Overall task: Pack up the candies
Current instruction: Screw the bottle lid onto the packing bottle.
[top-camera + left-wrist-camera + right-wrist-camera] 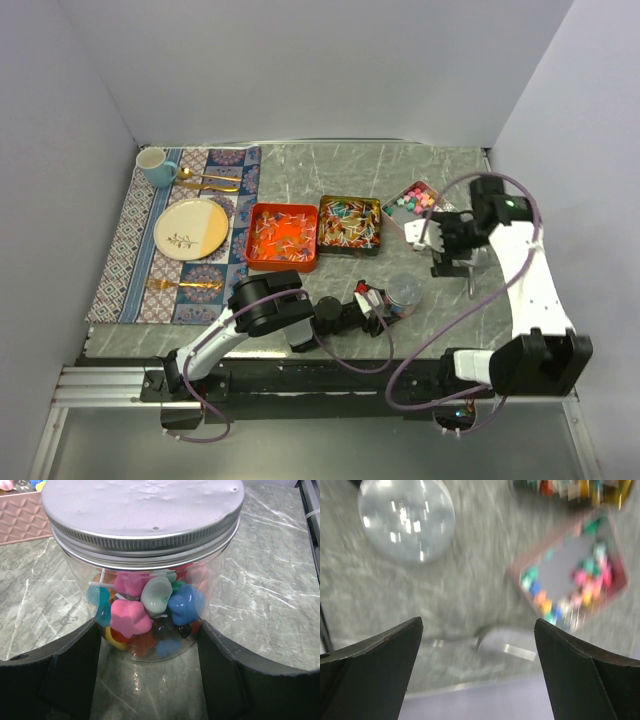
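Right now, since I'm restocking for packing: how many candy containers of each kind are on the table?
Orange square tray: 1
Dark square tin: 1
Pink box: 1
Lidded clear jar: 1
Total: 4

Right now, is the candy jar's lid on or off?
On. The silver lid caps the upright clear jar, which holds colourful candies.

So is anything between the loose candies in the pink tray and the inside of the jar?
Yes: the metal lid sits on the jar, covering its mouth, so those candies cannot drop in yet.
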You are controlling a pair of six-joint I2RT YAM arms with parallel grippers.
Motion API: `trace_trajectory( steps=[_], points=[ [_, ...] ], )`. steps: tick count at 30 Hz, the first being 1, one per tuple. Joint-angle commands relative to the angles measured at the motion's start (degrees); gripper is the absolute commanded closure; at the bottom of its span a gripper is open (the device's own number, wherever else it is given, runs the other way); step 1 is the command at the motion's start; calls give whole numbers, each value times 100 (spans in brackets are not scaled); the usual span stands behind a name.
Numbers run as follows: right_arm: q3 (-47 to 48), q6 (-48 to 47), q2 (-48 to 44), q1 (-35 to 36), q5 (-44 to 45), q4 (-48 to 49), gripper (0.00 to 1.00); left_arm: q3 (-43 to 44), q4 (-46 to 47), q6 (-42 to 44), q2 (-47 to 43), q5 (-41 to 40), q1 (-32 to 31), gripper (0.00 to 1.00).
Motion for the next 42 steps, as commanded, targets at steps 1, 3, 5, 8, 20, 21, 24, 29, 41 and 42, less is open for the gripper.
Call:
trace_trajectory(
  steps=[1, 3, 5, 8, 20, 21, 24, 29, 41, 42],
  points=[
    [367, -156, 612, 744, -513, -602, 0, -461, 806, 589, 1163, -408, 165, 82],
    [481, -149, 868, 1061, -548, -611, 0, -435, 771, 580, 1181, -373, 165, 82],
    [823, 175, 1288, 1455, -496, -628, 0, -435, 762, 580, 1181, -364, 157, 82],
    [1105, 861, 1589, 1730, -565, -628, 0, -453, 770, 580, 1155, -364, 157, 82],
    [-151, 1362, 1194, 2468, -329, -628, 0, -409, 762, 571, 1172, -364, 157, 82],
    [-212, 1407, 1220, 2486, -294, -628, 0, -417, 762, 571, 1172, -364, 165, 82],
    [-292, 1425, 1343, 2486, -188, -628, 0, -409, 735, 545, 1190, -364, 174, 82],
    [-239, 1364, 1607, 2460, -126, -628, 0, -382, 718, 527, 1198, -364, 174, 82],
    [-985, 1223, 1379, 2337, 691, -619, 0, -338, 437, 308, 1172, -408, 236, 82],
    [-1039, 1214, 1257, 2276, 787, -619, 0, -330, 410, 281, 1163, -391, 271, 83]
  ],
)
